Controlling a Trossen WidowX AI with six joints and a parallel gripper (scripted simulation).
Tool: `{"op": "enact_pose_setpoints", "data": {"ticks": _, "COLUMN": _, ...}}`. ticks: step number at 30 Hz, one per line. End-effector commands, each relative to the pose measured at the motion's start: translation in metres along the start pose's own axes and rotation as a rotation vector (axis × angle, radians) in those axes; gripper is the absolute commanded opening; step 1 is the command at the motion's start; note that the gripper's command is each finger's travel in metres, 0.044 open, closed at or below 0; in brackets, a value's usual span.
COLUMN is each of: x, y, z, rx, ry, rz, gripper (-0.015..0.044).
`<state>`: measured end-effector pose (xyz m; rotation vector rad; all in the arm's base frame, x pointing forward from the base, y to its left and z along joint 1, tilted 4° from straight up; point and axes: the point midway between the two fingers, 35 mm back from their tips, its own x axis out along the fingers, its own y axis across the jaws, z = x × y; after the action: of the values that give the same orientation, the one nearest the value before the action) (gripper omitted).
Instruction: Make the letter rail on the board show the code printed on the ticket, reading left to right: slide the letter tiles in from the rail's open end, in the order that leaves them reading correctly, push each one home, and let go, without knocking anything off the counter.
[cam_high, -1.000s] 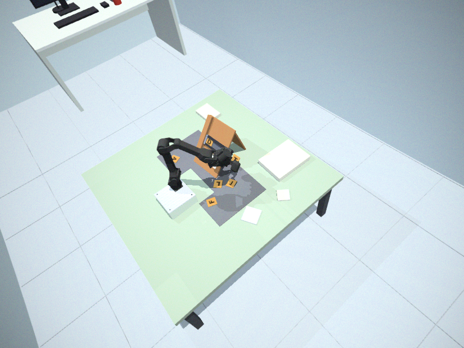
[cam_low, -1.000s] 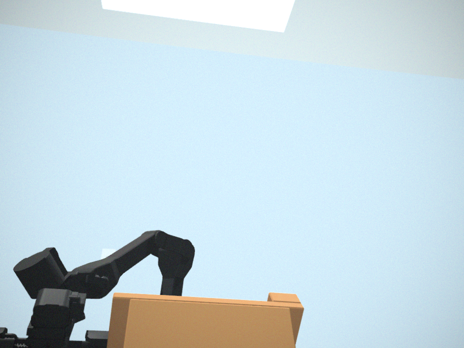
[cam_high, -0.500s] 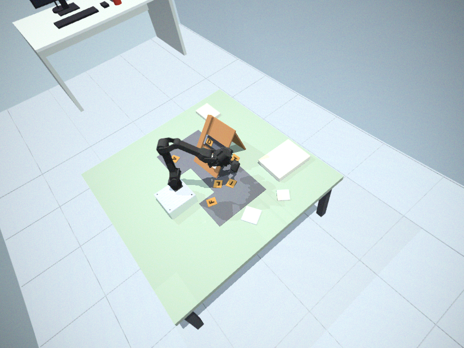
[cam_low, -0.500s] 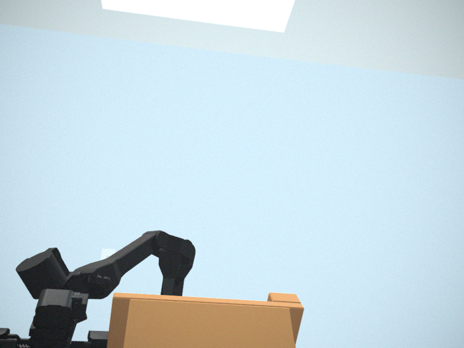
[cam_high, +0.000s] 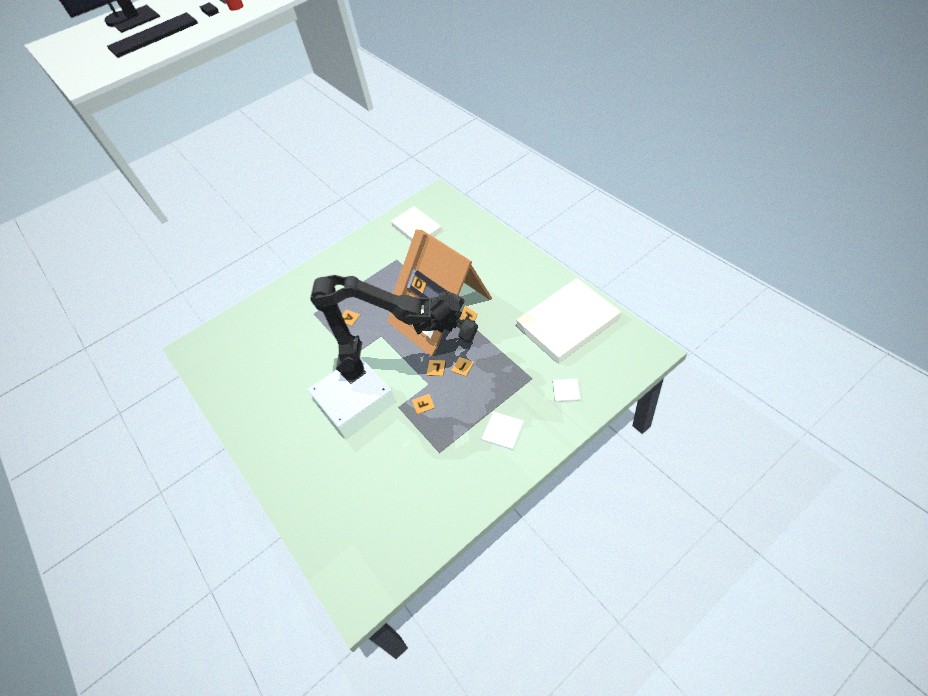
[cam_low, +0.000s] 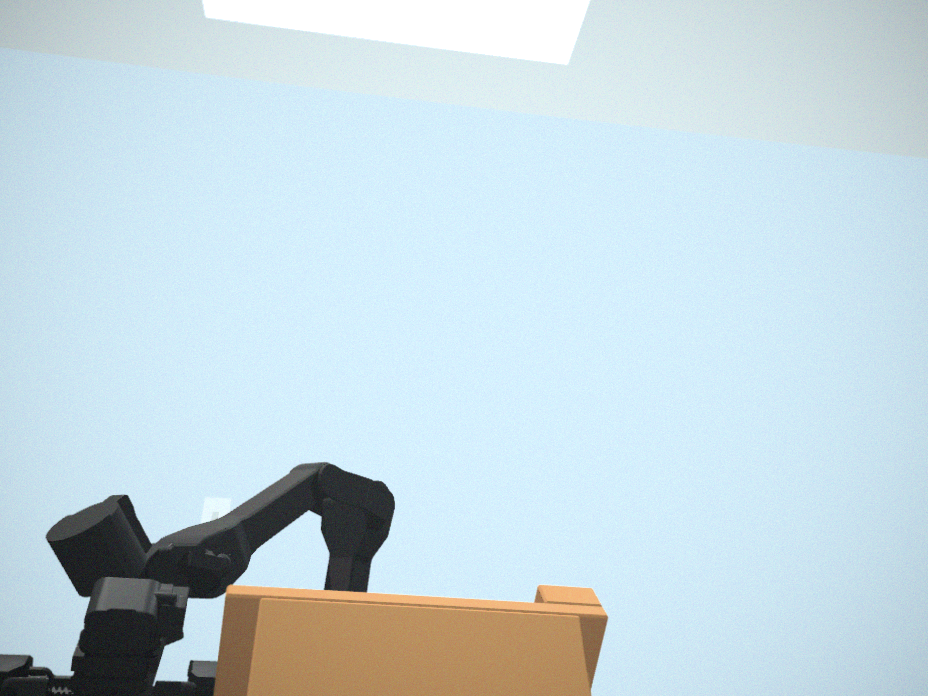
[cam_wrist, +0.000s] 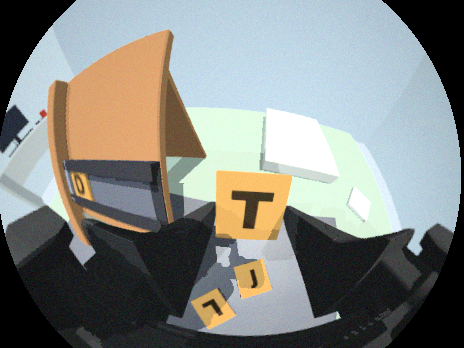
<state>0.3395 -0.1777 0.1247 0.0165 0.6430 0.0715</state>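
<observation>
"Where is the T tile (cam_high: 468, 314) (cam_wrist: 253, 205)?"

"Pinched in the jaws, one finger on each side of it. In the wrist view its letter reads upright."

"Is it in the rail (cam_wrist: 110, 171)?"

"No, it's out beside the orange board (cam_high: 447, 258) (cam_low: 419, 648) (cam_wrist: 117, 75), on the side away from the D tile (cam_high: 418, 284) (cam_wrist: 81, 186). The wrist view shows a gap between the T and the board."

"And the D?"

"That one sits in the rail, at its left end as the wrist view has it. To its right, a stretch of rail has no tile."

"What about the others?"

"The J tile (cam_high: 461, 366) (cam_wrist: 252, 278) and the L tile (cam_high: 435, 367) (cam_wrist: 213, 307) lie near each other on the grey mat (cam_high: 483, 400) (cam_wrist: 282, 305). The F tile (cam_high: 423, 403) lies near the mat's edge, and the A tile (cam_high: 350, 317) is well apart from those three, across by the arm (cam_high: 374, 294) (cam_low: 269, 516)."

"Can you read the ticket?"

"I can't make out any code. There's a white card (cam_wrist: 82, 251) low by the board, partly hidden, and I can't tell what's on it."

"Anything else on the counter (cam_high: 299, 479) (cam_wrist: 225, 130)?"

"A thick white slab (cam_high: 565, 322) (cam_wrist: 295, 145), beyond the T from the wrist camera. The exterior view cuts off below, so the T doesn't show there."
</observation>
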Motion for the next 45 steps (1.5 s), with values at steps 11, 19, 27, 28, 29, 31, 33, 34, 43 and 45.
{"op": "enact_pose_setpoints", "data": {"ticks": 11, "x": 0.000, "y": 0.008, "z": 0.000, "rx": 0.005, "ry": 0.000, "rz": -0.002, "gripper": 0.0000}}
{"op": "enact_pose_setpoints", "data": {"ticks": 19, "x": 0.000, "y": 0.012, "z": -0.001, "rx": 0.005, "ry": 0.000, "rz": -0.002, "gripper": 0.0000}}
{"op": "enact_pose_setpoints", "data": {"ticks": 27, "x": 0.000, "y": 0.016, "z": -0.001, "rx": 0.005, "ry": -0.001, "rz": -0.002, "gripper": 0.0000}}
{"op": "enact_pose_setpoints", "data": {"ticks": 28, "x": 0.000, "y": 0.016, "z": -0.001, "rx": 0.005, "ry": -0.001, "rz": -0.002, "gripper": 0.0000}}
{"op": "enact_pose_setpoints", "data": {"ticks": 29, "x": 0.000, "y": 0.017, "z": -0.001, "rx": 0.005, "ry": -0.001, "rz": -0.002, "gripper": 0.0000}}
{"op": "enact_pose_setpoints", "data": {"ticks": 31, "x": 0.000, "y": 0.018, "z": -0.001, "rx": 0.005, "ry": -0.001, "rz": -0.002, "gripper": 0.0000}}
{"op": "enact_pose_setpoints", "data": {"ticks": 33, "x": 0.000, "y": 0.019, "z": -0.001, "rx": 0.005, "ry": -0.001, "rz": -0.002, "gripper": 0.0000}}
{"op": "enact_pose_setpoints", "data": {"ticks": 34, "x": 0.000, "y": 0.019, "z": -0.001, "rx": 0.005, "ry": -0.001, "rz": -0.002, "gripper": 0.0000}}
{"op": "enact_pose_setpoints", "data": {"ticks": 43, "x": 0.001, "y": 0.024, "z": 0.000, "rx": 0.006, "ry": -0.001, "rz": -0.002, "gripper": 0.0000}}
{"op": "enact_pose_setpoints", "data": {"ticks": 45, "x": 0.001, "y": 0.025, "z": 0.000, "rx": 0.006, "ry": -0.001, "rz": -0.001, "gripper": 0.0000}}
